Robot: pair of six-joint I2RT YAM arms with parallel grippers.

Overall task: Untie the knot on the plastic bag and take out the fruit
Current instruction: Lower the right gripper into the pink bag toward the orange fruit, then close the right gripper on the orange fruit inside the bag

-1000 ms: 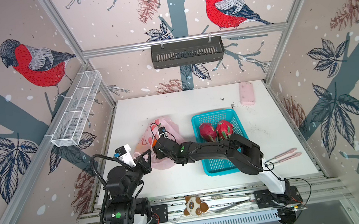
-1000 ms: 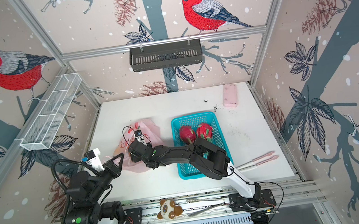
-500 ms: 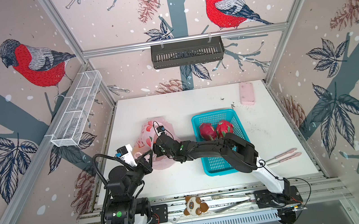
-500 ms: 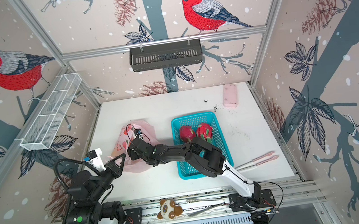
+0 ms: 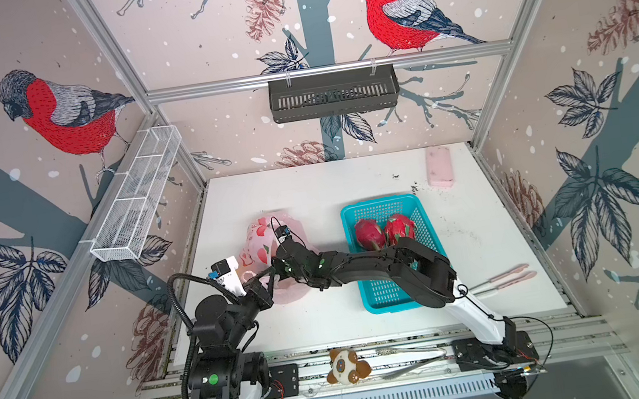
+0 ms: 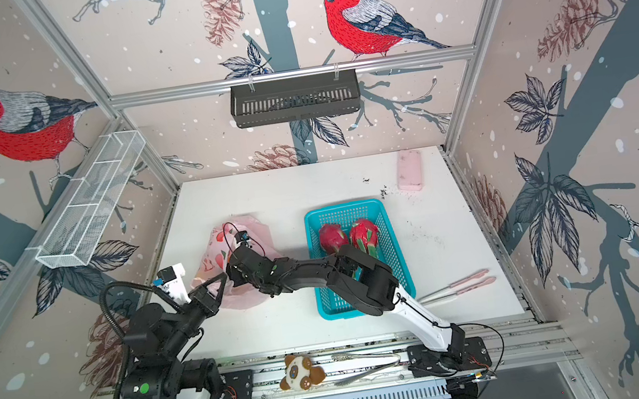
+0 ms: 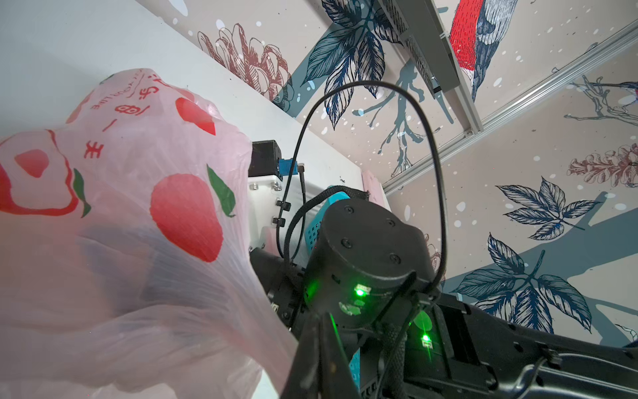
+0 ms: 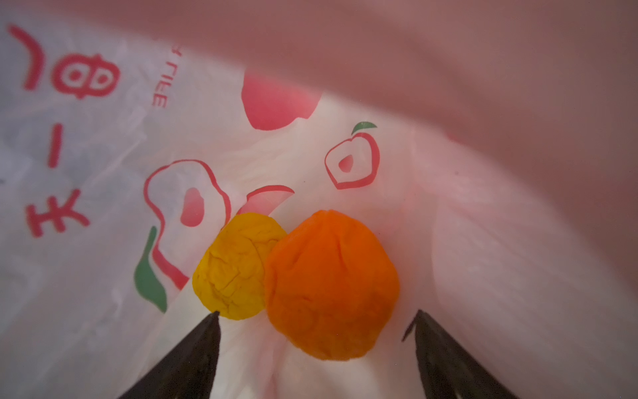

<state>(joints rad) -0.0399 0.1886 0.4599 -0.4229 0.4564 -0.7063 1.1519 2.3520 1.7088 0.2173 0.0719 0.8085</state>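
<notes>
The pale-pink plastic bag (image 5: 260,242) (image 6: 216,256) lies on the white table, left of the basket. My left gripper (image 5: 269,276) (image 7: 321,345) is shut on the bag's near edge and holds the plastic (image 7: 138,224) up. My right arm reaches across, and its gripper (image 8: 317,313) is open inside the bag. The round orange fruit (image 8: 331,286) sits just ahead between the two fingertips. The yellow fruit (image 8: 234,266) rests against the orange one, by one fingertip. Two magenta dragon fruits (image 5: 368,234) (image 5: 399,227) lie in the teal basket. The knot is out of view.
The teal basket (image 5: 377,202) stands right of the bag, under my right forearm. A pink block (image 5: 439,166) lies at the back right, and pink tongs (image 5: 504,279) at the front right. A plush toy (image 5: 346,367) sits on the front rail.
My right wrist has pushed a little further left into the bag and its jaws have spread wider. The bag's right side has drawn in a little. The left gripper has stayed shut in place.
</notes>
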